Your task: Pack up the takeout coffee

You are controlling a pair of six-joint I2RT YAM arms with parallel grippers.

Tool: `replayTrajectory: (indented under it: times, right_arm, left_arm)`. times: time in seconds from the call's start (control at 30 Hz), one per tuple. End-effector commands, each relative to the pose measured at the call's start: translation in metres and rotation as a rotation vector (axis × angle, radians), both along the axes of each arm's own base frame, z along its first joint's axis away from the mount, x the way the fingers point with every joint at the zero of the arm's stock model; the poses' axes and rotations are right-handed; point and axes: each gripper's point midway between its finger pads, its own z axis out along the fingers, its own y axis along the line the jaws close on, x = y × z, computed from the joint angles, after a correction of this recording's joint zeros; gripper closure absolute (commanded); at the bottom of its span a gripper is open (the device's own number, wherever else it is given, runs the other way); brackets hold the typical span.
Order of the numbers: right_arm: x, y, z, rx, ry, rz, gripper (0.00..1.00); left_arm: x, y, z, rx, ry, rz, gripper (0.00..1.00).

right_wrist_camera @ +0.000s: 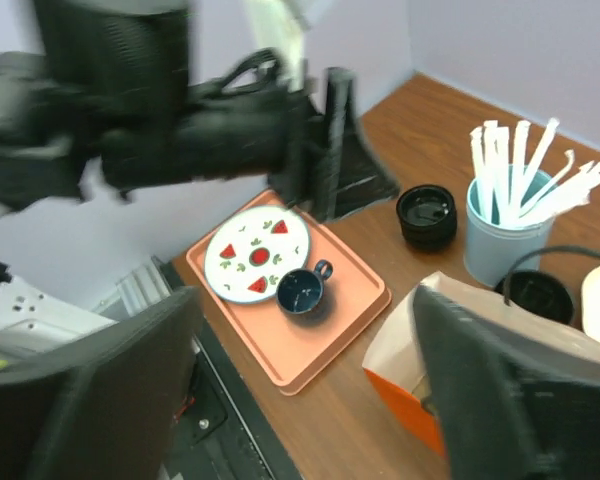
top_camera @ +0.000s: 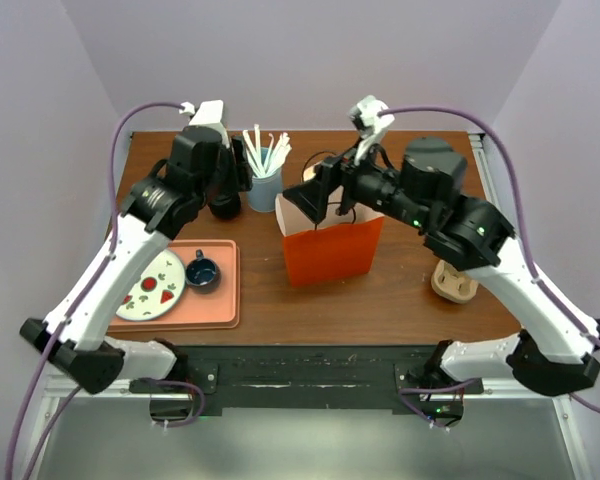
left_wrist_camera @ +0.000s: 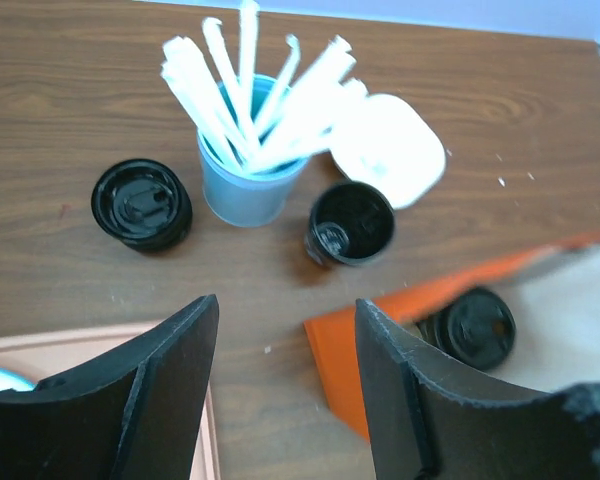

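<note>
Your left pincer (left_wrist_camera: 285, 325) is part open and right pincer (right_wrist_camera: 305, 390) gapes wide, both empty; the takeout coffee (left_wrist_camera: 470, 325) sits inside the orange bag (left_wrist_camera: 330, 360), lower right.

High rear overview, two close downward wrist views; straw tumbler (left_wrist_camera: 242, 195) common to all.

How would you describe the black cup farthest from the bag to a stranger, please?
On the wooden table, find the light blue tumbler of white straws. The black lidded cup stands left of it; another black cup stands right, by the orange bag.
</note>
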Motion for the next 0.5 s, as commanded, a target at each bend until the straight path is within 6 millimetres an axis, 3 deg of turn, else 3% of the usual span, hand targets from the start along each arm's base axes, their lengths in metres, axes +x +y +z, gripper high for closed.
replayTrajectory:
  times: [0.0,0.13,0.17,0.27,0.37,0.43,0.47]
  right_arm:
    - [-0.014,-0.043,0.011,0.003,-0.081,-0.074,0.01]
    - [-0.026,-0.075,0.014,-0.036,-0.161,-0.111,0.01]
    - [-0.036,-0.089,0.023,-0.020,-0.206,-0.114,0.01]
    - [-0.040,-0.114,0.025,0.001,-0.229,-0.184,0.01]
    - [-0.044,-0.125,0.019,-0.011,-0.243,-0.202,0.01]
    - [-0.047,-0.127,0.014,-0.020,-0.256,-0.196,0.01]
    - [-0.045,-0.128,0.012,-0.025,-0.255,-0.208,0.01]
  left_arm:
    - [0.051,0.009,0.002,-0.072,-0.019,0.112,0.39]
    - [0.085,0.023,0.004,-0.118,-0.010,0.149,0.40]
    - [0.093,0.024,0.001,-0.114,-0.015,0.159,0.38]
    - [0.112,0.033,-0.004,-0.154,-0.008,0.192,0.29]
    - [0.134,0.029,-0.005,-0.187,-0.021,0.160,0.15]
    - [0.148,0.023,0.004,-0.169,-0.081,0.106,0.14]
    - [0.159,0.018,-0.005,-0.156,-0.077,0.086,0.14]
